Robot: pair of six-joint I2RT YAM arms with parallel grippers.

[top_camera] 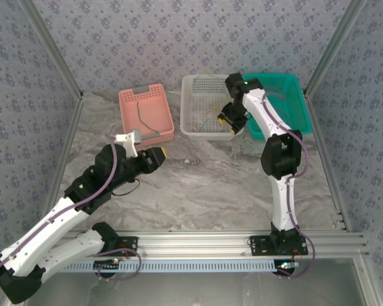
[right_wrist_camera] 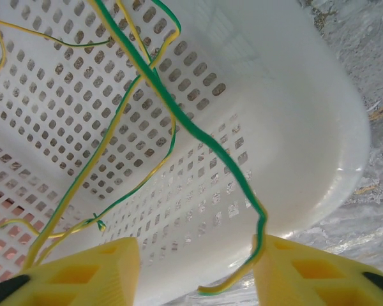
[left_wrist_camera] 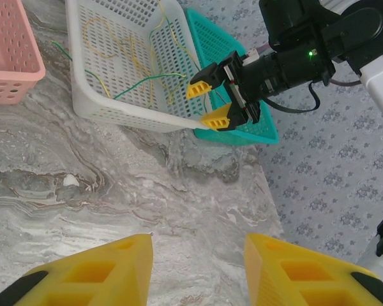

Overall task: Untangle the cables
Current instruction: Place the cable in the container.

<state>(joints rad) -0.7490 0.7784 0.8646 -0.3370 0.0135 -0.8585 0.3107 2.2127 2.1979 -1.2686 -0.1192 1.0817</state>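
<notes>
While the left claw (left_wrist_camera: 198, 245) and right claw (left_wrist_camera: 201, 104) stand released, the cables (right_wrist_camera: 262, 223) run off frame.

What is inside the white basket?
Yellow and green cables, loosely tangled; one strand rests on a finger of the open right gripper. From above, that arm hides part of the basket's right side.

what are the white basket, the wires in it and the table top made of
White basket: likely moulded plastic, smooth and slightly glossy, its walls full of regular slots.
Wires: thin bendy strands, green and yellow, probably plastic-coated; the core is hidden.
Table top: grey veined marble pattern, but it looks rumpled near the basket, so perhaps a printed sheet rather than stone.
</notes>
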